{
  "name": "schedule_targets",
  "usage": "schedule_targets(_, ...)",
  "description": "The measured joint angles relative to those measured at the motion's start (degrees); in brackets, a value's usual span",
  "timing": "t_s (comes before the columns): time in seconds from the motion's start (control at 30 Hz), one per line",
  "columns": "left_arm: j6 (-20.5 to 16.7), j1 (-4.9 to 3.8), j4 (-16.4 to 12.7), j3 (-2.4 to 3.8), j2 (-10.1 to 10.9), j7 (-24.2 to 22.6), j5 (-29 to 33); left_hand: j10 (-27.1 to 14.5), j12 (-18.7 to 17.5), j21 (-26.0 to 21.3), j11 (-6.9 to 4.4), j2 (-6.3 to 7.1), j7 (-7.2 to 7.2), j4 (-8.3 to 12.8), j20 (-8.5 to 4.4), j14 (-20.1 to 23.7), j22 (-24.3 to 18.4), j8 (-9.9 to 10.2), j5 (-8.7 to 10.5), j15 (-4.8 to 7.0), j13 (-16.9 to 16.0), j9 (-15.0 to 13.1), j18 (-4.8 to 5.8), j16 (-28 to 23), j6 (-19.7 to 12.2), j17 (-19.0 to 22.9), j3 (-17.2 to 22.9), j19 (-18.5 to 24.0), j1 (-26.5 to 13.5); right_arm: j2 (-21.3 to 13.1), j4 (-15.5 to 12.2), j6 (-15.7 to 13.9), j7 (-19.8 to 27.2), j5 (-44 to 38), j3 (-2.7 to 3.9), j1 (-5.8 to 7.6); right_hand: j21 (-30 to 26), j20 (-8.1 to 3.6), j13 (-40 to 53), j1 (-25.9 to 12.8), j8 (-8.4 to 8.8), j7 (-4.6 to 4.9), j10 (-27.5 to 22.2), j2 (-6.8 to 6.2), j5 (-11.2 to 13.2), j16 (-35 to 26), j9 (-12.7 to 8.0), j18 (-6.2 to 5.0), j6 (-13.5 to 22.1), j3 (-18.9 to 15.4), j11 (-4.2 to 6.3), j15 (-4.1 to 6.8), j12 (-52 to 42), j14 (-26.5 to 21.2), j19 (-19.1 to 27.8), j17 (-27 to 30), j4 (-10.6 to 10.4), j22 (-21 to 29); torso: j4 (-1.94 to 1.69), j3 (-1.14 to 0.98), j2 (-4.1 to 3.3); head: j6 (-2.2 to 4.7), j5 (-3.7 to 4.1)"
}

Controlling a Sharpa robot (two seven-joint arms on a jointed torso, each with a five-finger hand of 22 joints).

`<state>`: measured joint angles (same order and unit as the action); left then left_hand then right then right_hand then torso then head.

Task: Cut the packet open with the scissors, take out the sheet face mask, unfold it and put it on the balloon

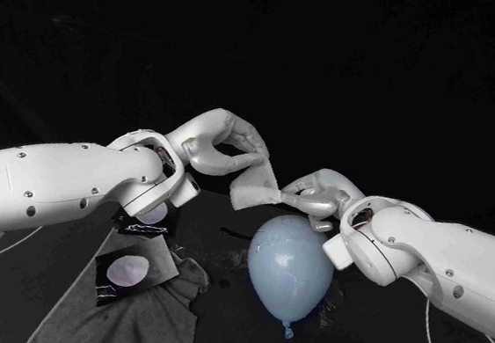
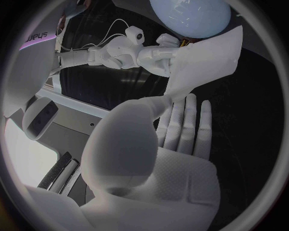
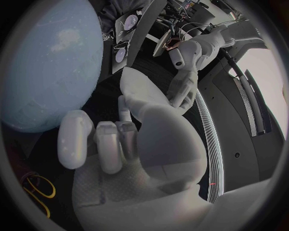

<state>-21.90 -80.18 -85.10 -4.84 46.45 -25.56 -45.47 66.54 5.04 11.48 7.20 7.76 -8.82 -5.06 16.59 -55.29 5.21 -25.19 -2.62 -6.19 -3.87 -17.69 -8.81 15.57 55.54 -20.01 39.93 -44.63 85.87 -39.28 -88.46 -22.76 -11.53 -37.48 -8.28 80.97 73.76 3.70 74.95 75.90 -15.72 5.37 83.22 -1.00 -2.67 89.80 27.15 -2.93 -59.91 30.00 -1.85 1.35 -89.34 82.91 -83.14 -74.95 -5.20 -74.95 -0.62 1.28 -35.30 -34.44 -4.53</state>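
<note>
A pale sheet face mask (image 1: 253, 187) hangs stretched between my two hands above the table. My left hand (image 1: 219, 145) pinches its upper left edge, and my right hand (image 1: 313, 195) grips its right edge. Just below them a light blue balloon (image 1: 290, 262) lies on the black table with its knot toward me. In the left wrist view the mask (image 2: 202, 62) spreads from my left hand (image 2: 151, 159) to my right hand (image 2: 159, 55), with the balloon (image 2: 190, 17) behind it. The right wrist view has the balloon (image 3: 51, 67) close beside my right hand (image 3: 120, 144) and my left hand (image 3: 183, 91) beyond.
Two dark pieces of the cut packet (image 1: 128, 272) (image 1: 148, 213) lie on a grey cloth (image 1: 133, 317) at the left, under my left arm. A yellow looped thing (image 3: 36, 192), perhaps the scissors' handles, lies near the balloon in the right wrist view.
</note>
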Motion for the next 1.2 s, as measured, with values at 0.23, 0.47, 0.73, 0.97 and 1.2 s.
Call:
schedule_targets(0.23, 0.1, -0.46, 1.7, 0.01, -0.7, 0.0, -0.6, 0.0, 0.0, 0.0, 0.00, 0.02, -0.01, 0.0, 0.00, 0.0, 0.0, 0.1, 0.00, 0.00, 0.0, 0.0, 0.01, 0.0, 0.0, 0.0, 0.3, 0.0, 0.0, -0.4, -0.6, -0.9, 0.2, 1.0, 0.02, 0.10, 0.0, 0.00, 0.0, -0.1, 0.01, 0.00, 0.0, -0.11, 0.0, 0.0, 0.0, 0.01, 0.0, 0.5, 0.00, 0.00, 0.1, 0.0, 0.0, 0.0, 0.0, 0.0, 0.01, 0.00, 0.01, 0.25, -0.04)
schedule_targets(0.47, 0.1, -0.57, 2.3, 0.01, -0.8, 0.0, -1.5, 0.0, 0.0, 0.0, 0.00, 0.03, 0.00, 0.0, 0.00, 0.0, 0.0, -0.1, 0.00, 0.00, 0.0, 0.0, 0.01, 0.0, -0.2, 0.0, 0.3, 0.0, 0.0, -0.7, -0.3, -1.6, 0.2, 2.2, 0.03, 0.21, -0.9, 0.09, 0.0, -0.9, -0.29, 0.00, 0.0, -0.29, 0.0, -0.2, 0.0, 0.10, 0.0, 1.4, 0.00, 0.00, 1.0, 0.0, 0.1, 0.0, 0.3, 0.0, -0.01, 0.00, 0.00, 0.45, 0.12)
schedule_targets(0.73, 0.0, -0.72, 2.3, 0.47, -0.6, 0.0, -2.0, 0.0, 0.0, 0.0, 0.00, 0.04, 0.00, 0.0, 0.00, 0.0, 0.0, -0.1, 0.01, 0.00, 0.0, 0.0, 0.01, 0.0, -0.2, 0.0, 0.3, 0.0, 0.0, -0.8, 0.1, -1.6, -0.4, 2.6, 0.05, 0.26, -0.9, -0.09, 0.0, -1.0, -0.32, 0.00, 0.0, -0.37, -0.2, 0.0, 0.0, 0.32, 0.0, 1.7, 0.00, 0.00, 1.1, 0.0, 0.3, 0.0, 0.4, 0.0, -0.02, 0.01, -0.04, 0.62, 0.22)
schedule_targets(0.97, 0.0, -0.87, 2.2, 0.80, -0.6, -0.1, -2.1, 0.0, 0.0, 0.0, 0.00, 0.19, 0.00, 0.0, 0.00, 0.0, 0.0, -0.1, 0.01, 0.00, 0.0, 0.0, 0.01, 0.0, -0.2, 0.0, 0.3, 0.0, -0.2, -0.6, 0.2, -1.5, -1.0, 2.6, 0.06, 0.29, -3.6, -0.18, 0.0, -2.2, -0.33, 0.24, 0.0, -0.67, -0.2, 0.0, 2.3, -0.52, 1.1, 2.7, 0.00, 0.00, 4.1, 0.0, 1.0, 0.0, 0.9, 0.0, -0.03, 0.02, -0.03, 0.64, 0.39)
schedule_targets(1.2, 0.0, -0.94, 2.2, 0.97, -0.7, -0.3, -2.0, 0.0, 0.0, 0.0, 0.00, 0.19, 0.00, 0.2, 0.00, 0.0, 0.0, -0.1, 0.11, 0.00, 0.0, 0.0, 0.02, 0.0, -0.2, 0.0, 0.5, 0.0, -0.2, -0.6, 0.2, -1.2, -1.4, 2.6, 0.04, 0.29, -8.0, 0.97, 0.0, -6.2, 1.98, 2.24, -0.4, -2.93, -0.8, -1.1, 1.6, -0.60, 6.8, 3.3, -0.87, -0.59, 13.0, 0.6, 3.0, 0.0, 1.6, 0.0, -0.03, 0.01, -0.03, 0.61, 0.47)
